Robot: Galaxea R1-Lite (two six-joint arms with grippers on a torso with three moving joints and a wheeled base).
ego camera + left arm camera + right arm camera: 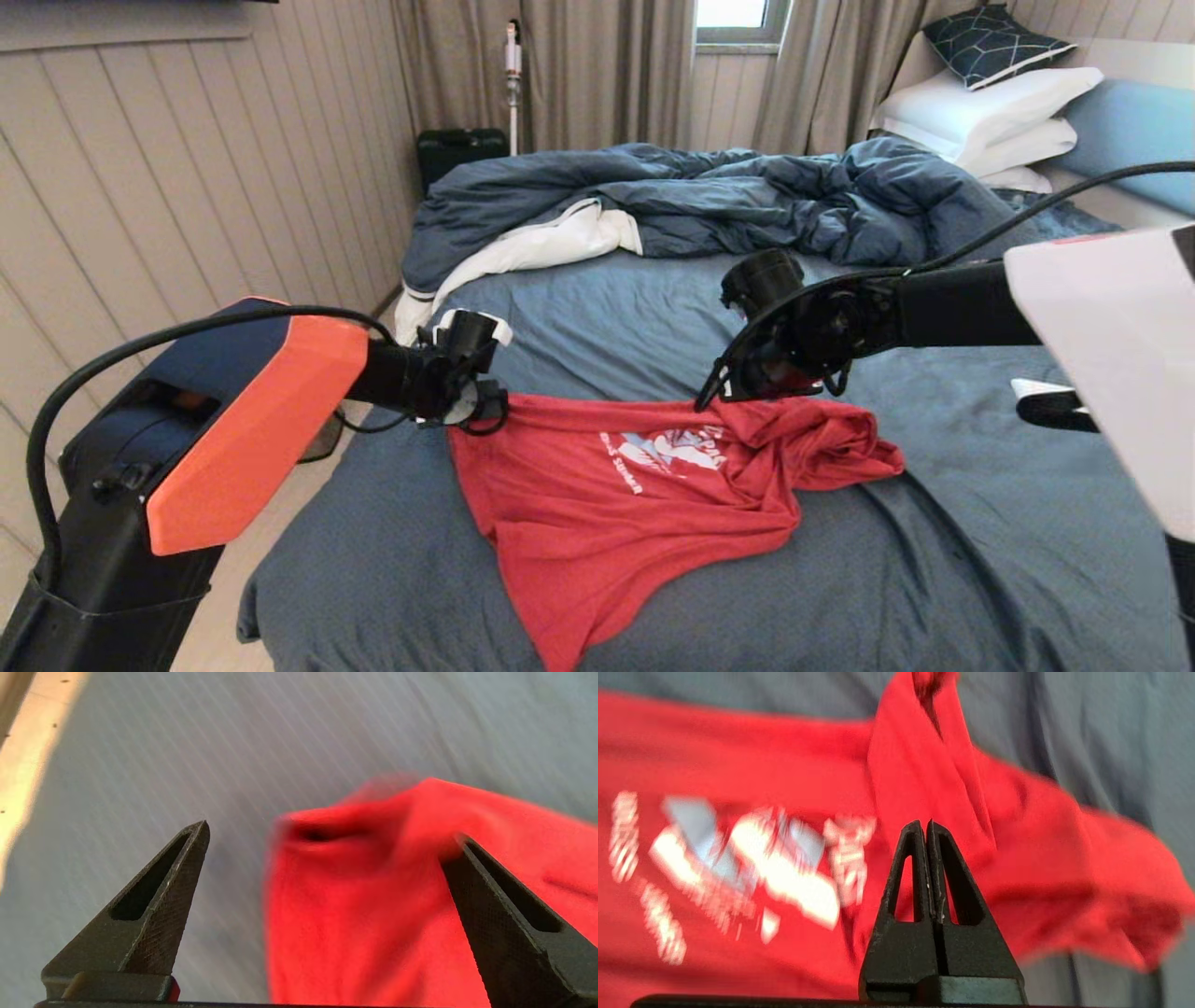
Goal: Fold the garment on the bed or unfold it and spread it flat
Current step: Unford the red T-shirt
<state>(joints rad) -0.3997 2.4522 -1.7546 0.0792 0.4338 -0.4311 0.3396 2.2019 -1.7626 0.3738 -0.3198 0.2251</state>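
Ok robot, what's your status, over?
Left gripper open over garment edge. Right gripper shut above garment, grip unclear. Garment rumpled on bed. Duvet well clear.

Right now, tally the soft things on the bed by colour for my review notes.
Red: 1, the T-shirt
Dark blue: 2, the duvet and the patterned cushion
White: 3, the stacked pillows
Total: 6

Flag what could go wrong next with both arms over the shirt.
The right gripper is shut with no cloth visibly pinched, so a lift may come up empty. The left gripper is open over a corner of the garment; closing may also catch the sheet of the bed.
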